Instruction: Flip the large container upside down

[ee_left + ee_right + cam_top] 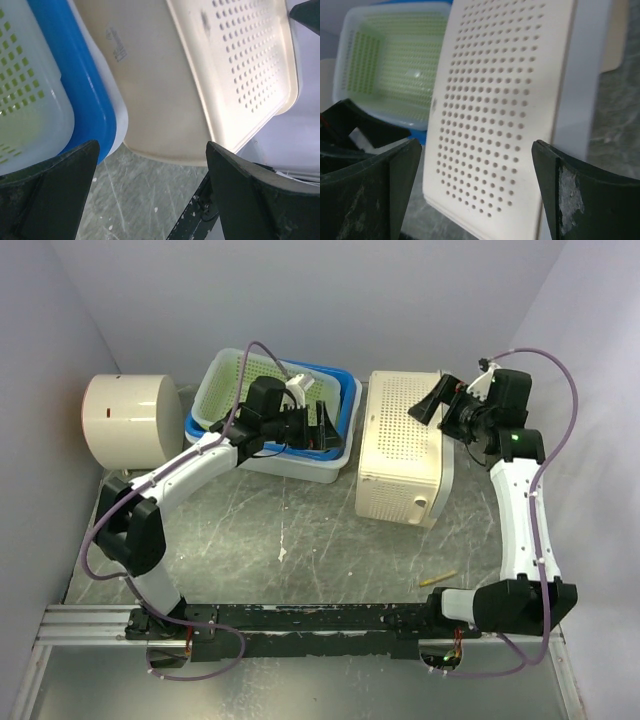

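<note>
Large container: we are finding it right of centre on the table, on its side, perforated side wall facing up, open side to the right, just beside the blue tub.
Step in hand: we are judging the flip as only part done, with the container still on its side. The rim is not yet sitting flat on the table.
Right gripper: it is hovering at the container's far right corner, jaws spread wide and gripping nothing. Its wrist view is showing the holed side wall beyond the fingers, apart from them.
Left gripper: it is hanging over the blue tub's near rim, jaws fully apart, empty.
Next move: we are expecting the container to need tipping further, onto its open side. If the rim is then riding on anything, a light push to settle it may be called for.
Surroundings: a green-tinted basket is sitting inside the tub, and a pale cylinder is lying at far left.
</note>
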